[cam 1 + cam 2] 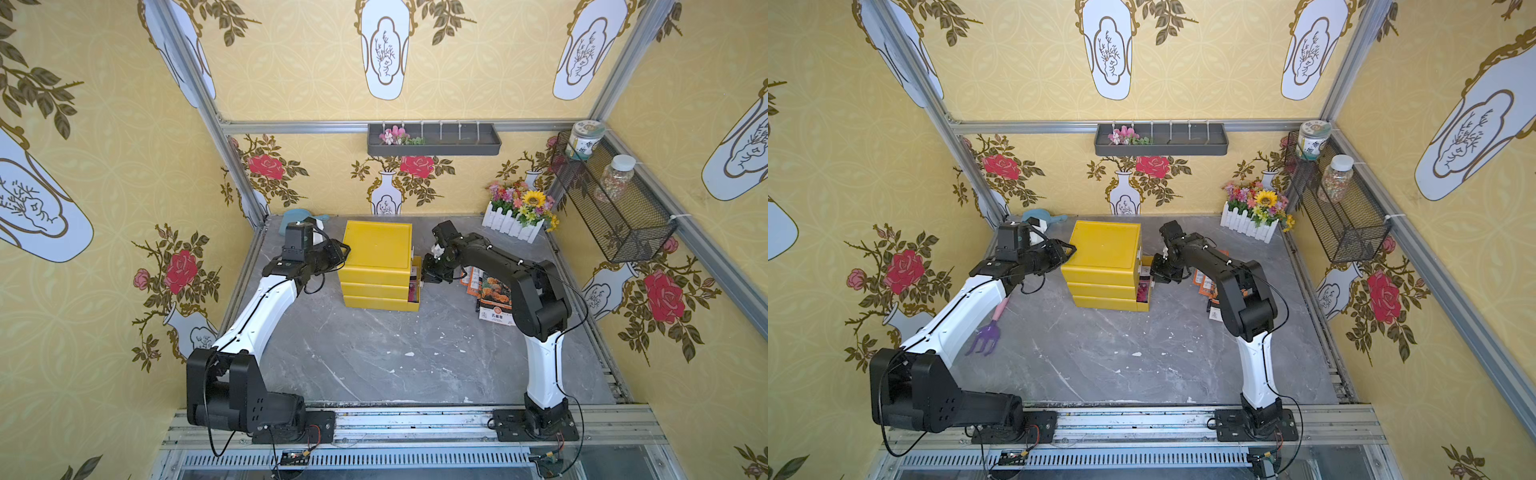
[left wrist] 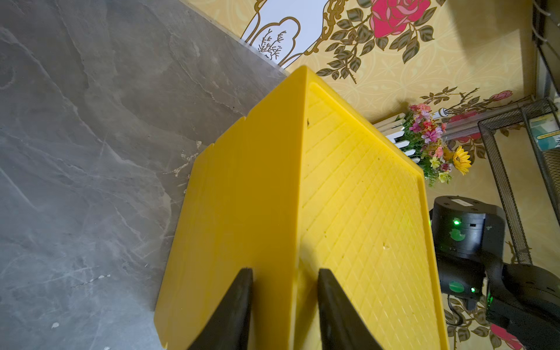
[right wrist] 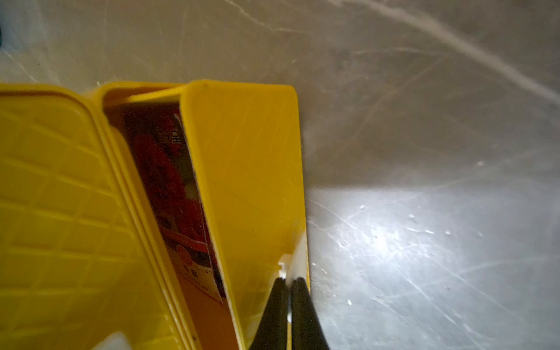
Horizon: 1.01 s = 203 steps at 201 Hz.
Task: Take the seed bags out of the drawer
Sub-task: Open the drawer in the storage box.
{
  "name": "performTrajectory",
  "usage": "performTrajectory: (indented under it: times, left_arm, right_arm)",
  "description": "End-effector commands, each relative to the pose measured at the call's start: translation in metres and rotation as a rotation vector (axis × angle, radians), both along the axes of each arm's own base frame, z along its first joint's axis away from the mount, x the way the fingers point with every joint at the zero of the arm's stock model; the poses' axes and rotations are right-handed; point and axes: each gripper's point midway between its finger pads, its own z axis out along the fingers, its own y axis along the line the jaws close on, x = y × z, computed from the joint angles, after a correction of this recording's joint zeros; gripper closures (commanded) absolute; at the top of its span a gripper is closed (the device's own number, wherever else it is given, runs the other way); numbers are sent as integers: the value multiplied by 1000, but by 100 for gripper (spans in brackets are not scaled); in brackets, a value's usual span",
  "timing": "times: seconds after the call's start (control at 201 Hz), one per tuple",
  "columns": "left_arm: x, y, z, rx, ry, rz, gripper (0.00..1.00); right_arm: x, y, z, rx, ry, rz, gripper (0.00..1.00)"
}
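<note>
A yellow cabinet (image 1: 378, 257) with three drawers stands at mid-table. Its bottom drawer (image 3: 248, 169) is pulled partly out toward the right arm. Inside lies a seed bag (image 3: 172, 181) with red flowers, also visible in both top views (image 1: 413, 286) (image 1: 1144, 286). More seed bags (image 1: 492, 295) (image 1: 1204, 282) lie on the table under the right arm. My right gripper (image 3: 290, 281) (image 1: 426, 278) is shut on the drawer's thin white handle. My left gripper (image 2: 285, 272) (image 1: 343, 251) straddles the cabinet's upper left edge, one finger on the side and one on the top.
A purple hand rake (image 1: 986, 334) lies under the left arm. A blue scoop (image 1: 297, 220) sits at the back left. A white fenced flower box (image 1: 519, 216) stands at the back right. A wire basket (image 1: 615, 199) holding jars hangs on the right wall.
</note>
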Motion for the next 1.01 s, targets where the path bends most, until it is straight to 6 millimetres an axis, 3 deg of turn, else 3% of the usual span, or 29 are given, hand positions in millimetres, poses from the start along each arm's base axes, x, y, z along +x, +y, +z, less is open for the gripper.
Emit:
performTrajectory:
  times: [0.0,0.279,0.548,0.857,1.006]
  left_arm:
    - [-33,4,-44,40,214,-12,61]
    - [-34,4,-46,35,214,-12,61]
    - [-33,2,-48,28,220,-14,61]
    - [-31,2,-45,25,213,-14,61]
    - [-32,2,-45,24,212,-11,61]
  right_arm:
    - [-7,-22,0,-62,9,-1,93]
    - [-10,-65,1,-85,17,-56,94]
    - [-6,-79,5,-101,8,-75,94]
    - [2,-86,19,-139,-23,-85,67]
    - [7,-84,37,-146,-59,-77,65]
